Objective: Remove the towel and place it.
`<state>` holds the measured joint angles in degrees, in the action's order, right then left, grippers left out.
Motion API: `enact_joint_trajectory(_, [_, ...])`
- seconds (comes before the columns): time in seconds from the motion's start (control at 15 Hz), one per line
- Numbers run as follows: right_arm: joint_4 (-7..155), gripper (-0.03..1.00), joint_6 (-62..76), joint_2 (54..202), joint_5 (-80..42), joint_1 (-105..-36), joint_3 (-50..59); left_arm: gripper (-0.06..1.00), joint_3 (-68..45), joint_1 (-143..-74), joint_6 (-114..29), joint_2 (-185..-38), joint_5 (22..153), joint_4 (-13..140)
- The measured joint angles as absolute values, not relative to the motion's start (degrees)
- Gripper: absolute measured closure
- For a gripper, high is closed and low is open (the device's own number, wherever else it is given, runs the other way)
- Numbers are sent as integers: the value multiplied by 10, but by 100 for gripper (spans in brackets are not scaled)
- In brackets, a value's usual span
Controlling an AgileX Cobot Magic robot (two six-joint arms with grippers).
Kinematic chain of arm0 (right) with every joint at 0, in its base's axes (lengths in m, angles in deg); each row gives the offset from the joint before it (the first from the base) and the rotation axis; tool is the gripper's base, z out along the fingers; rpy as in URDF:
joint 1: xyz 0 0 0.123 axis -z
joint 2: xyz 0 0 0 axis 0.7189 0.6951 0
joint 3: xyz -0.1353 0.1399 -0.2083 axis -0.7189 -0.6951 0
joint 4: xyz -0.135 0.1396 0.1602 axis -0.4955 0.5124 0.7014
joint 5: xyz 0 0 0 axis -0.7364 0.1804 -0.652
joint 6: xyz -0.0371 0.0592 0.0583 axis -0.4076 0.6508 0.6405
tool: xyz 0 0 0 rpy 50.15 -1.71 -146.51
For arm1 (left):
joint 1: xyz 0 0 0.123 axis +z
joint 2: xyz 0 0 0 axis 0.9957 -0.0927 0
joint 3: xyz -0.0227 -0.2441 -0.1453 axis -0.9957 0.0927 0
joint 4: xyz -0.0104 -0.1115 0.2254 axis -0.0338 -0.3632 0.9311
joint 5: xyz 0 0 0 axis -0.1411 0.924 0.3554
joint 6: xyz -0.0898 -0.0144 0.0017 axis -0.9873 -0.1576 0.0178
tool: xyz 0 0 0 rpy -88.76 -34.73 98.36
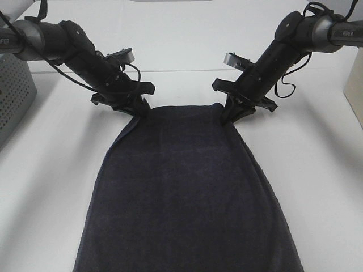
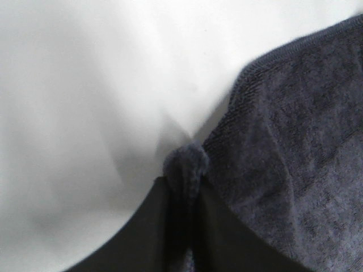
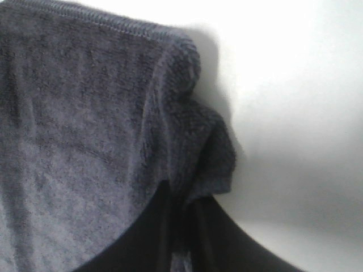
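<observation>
Towel [image 1: 187, 192]: dark charcoal terry cloth with a stitched hem, lying on the white tabletop [image 1: 51, 187], well apart from the grey perforated basket [image 1: 14, 96].
Lie of the cloth: the far edge is drawn in narrow and the cloth widens toward the near edge, which runs out of the high view.
Corner nearer the basket: bunched into a small fold and pinched.
Left tool [image 1: 140, 110]: clamped on that corner. Its wrist view shows a nub of terry squeezed between the two dark fingers [image 2: 142, 226], with hem and bare tabletop behind.
Corner farther from the basket: gathered into a thicker, rumpled wad.
Right tool [image 1: 227, 118]: clamped on this corner, with the cloth bulging out between its fingers [image 3: 142, 238].
Left arm [image 1: 62, 39]: black, slanting down to the towel from the basket's side.
Right arm [image 1: 295, 39]: black, slanting down from the side away from the basket.
Basket: only partly in the high view, not touching the towel.
</observation>
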<state>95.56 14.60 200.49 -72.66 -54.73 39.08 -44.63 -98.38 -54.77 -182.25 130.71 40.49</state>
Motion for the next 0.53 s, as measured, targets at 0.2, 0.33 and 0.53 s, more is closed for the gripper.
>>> enact_joint_trajectory(0.2, [956,96,159,2005,-727,-547,391,91,-446,-984,-517,-1823,1315,408])
enact_joint_trajectory(0.33, [956,96,161,2005,-728,-547,392,91,-446,-984,-478,-1823,1323,408])
enact_joint_trajectory(0.53, [946,96,169,2000,-725,-547,394,91,-447,-984,-450,-1822,1314,414])
